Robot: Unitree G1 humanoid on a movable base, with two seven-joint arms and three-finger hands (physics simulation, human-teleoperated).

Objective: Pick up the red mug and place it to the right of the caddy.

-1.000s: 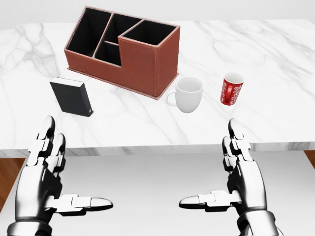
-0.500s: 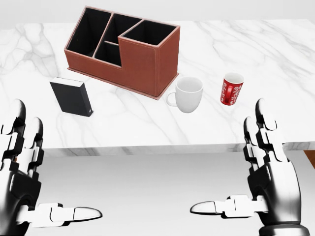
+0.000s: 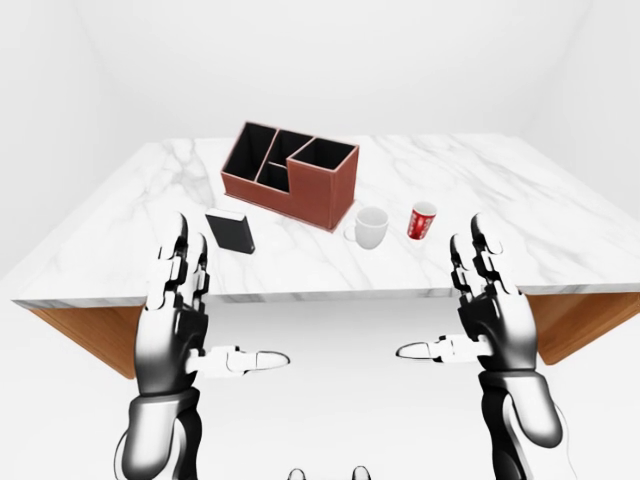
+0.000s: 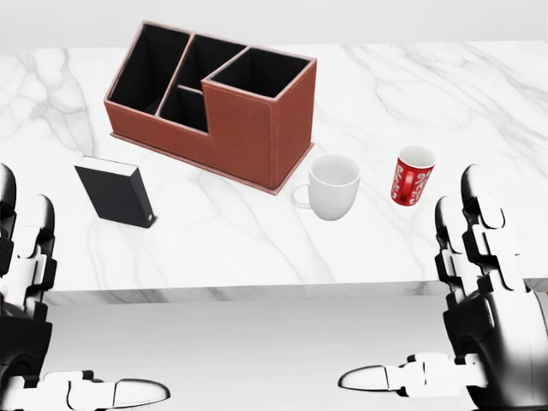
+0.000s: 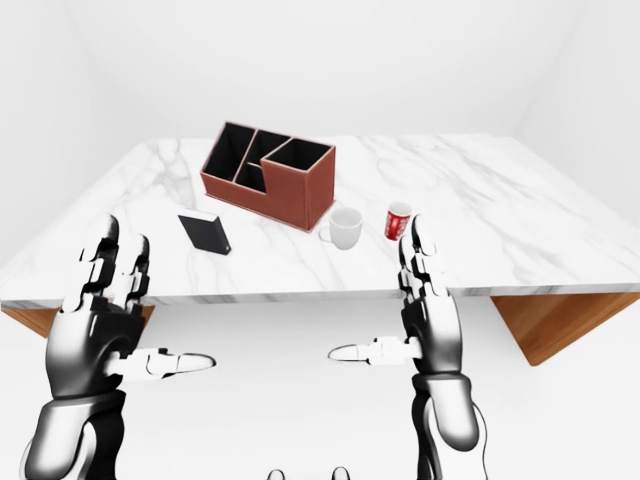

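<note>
Head view: red mug (image 4: 413, 175) stands right of white mug (image 4: 332, 187); both hands' fingers (image 4: 477, 224) spread, empty.

Parts cut off by the frame edges or hidden behind other things.

In the head view, the left hand (image 4: 30, 317) is cropped by the left and bottom edges, and the right hand (image 4: 484, 317) by the right and bottom edges; both wrists are lost. The tabletop (image 4: 428, 86) is cut at both sides there, so its corners cannot be seen. The handle of the red mug (image 4: 413, 175) is on its near side, facing the head camera. The floors of the caddy (image 4: 214, 98) compartments are lost in blackness. The pattern on the red mug is too small to be made out. Part of the tabletop's near edge is covered by the raised fingers (image 3: 478, 250) in the left-eye view.
</note>
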